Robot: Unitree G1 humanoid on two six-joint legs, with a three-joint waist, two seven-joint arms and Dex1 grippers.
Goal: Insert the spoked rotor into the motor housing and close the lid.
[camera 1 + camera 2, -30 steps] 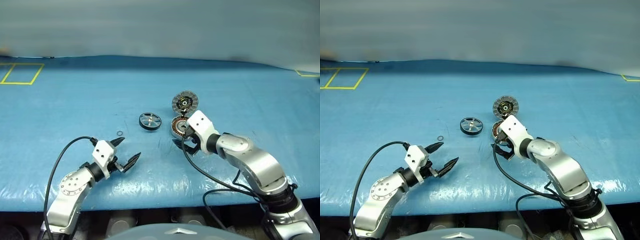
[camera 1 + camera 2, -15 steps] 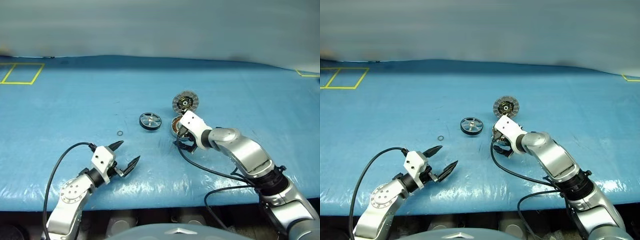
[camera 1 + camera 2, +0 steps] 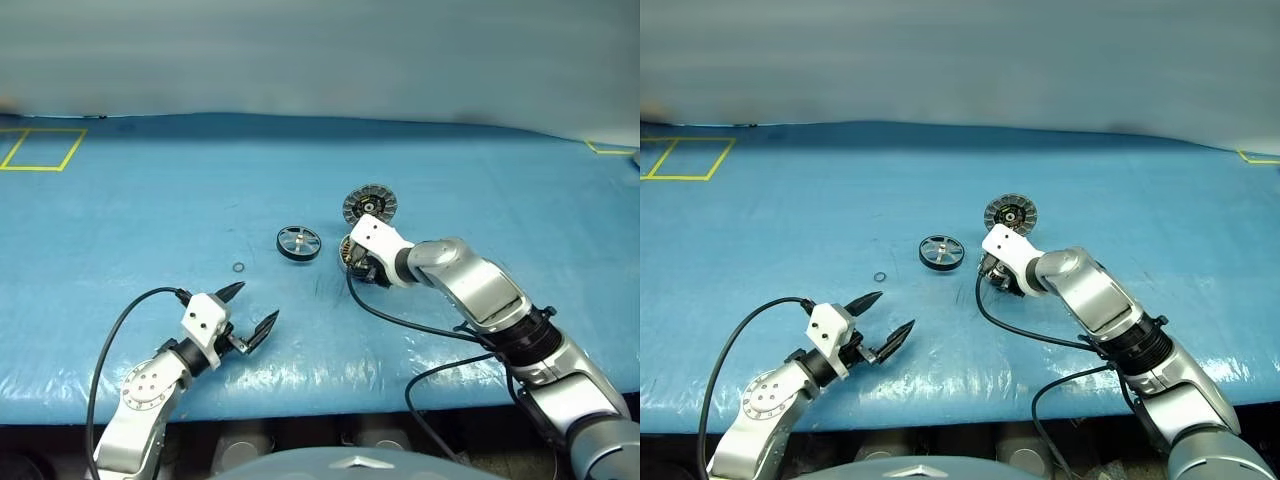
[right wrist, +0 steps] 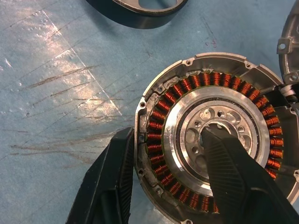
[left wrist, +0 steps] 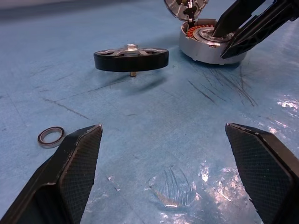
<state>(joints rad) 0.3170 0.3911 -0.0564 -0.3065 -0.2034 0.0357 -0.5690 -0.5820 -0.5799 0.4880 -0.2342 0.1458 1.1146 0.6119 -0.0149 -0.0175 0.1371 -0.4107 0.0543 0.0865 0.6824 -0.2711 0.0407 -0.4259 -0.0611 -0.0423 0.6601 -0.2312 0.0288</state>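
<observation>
Your right gripper [image 4: 163, 172] advanced and half-closed astride the motor housing [image 4: 210, 140] wall, steadying it; left gripper [image 5: 163, 182] stayed spread, spoked rotor [image 5: 131, 58] untouched.

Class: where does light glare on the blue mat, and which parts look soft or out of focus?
Left wrist view: white glare on the mat between the left gripper's fingers, which look soft. Right wrist view: glare streak on the mat; motor housing windings sharp. Head views: background hazy.

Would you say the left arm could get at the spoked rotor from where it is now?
Probably yes: the left gripper is open, and only bare blue table cover lies between it and the spoked rotor; the small ring sits off to the side.
</observation>
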